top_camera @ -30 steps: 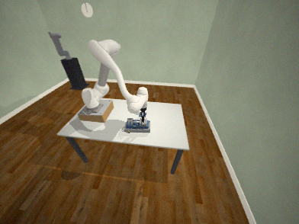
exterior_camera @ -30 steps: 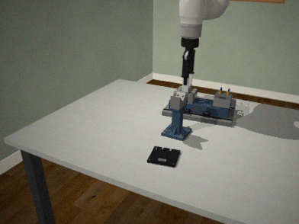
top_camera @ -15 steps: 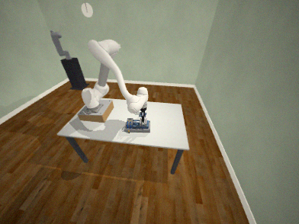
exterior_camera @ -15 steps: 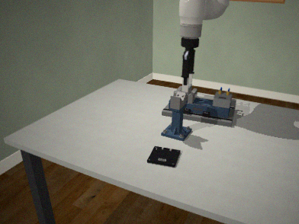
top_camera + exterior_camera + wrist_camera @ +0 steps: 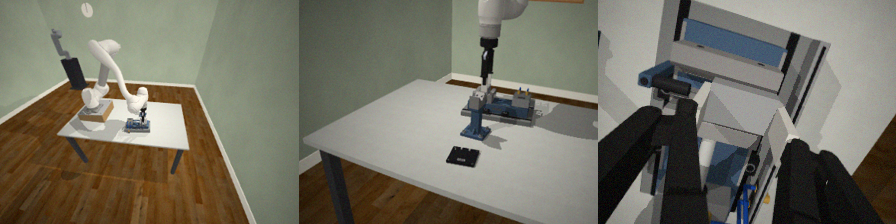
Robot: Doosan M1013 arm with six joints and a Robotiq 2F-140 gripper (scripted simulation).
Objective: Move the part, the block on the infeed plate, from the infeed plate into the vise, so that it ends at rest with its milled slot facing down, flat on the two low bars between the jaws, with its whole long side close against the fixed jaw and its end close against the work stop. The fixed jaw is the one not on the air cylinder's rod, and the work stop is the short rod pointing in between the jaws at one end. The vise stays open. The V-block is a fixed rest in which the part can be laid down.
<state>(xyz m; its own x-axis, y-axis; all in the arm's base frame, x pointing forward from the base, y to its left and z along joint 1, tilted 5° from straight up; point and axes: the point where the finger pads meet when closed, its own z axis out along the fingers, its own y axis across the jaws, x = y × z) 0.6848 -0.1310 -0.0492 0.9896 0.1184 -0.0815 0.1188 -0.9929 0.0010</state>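
Grey, the part (image 5: 740, 112) is clamped between the closed gripper (image 5: 743, 165) fingers down in the vise (image 5: 506, 108); the infeed plate (image 5: 463, 156) lies vacated. The part should rest level, slot-side down, biased toward the fixed jaw.

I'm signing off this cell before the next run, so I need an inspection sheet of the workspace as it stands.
Surface: white table on a wood floor.
Job's things: grey part down in the vise; black infeed plate bare; blue V-block stands in front of the vise.
Clutter: nothing seen.
Grippers: gripper shut on the part, its black fingers on either side.
Cables: nothing seen.
Surroundings: green walls, a second dark pedestal with a grey arm in the corner, a round wall disc.
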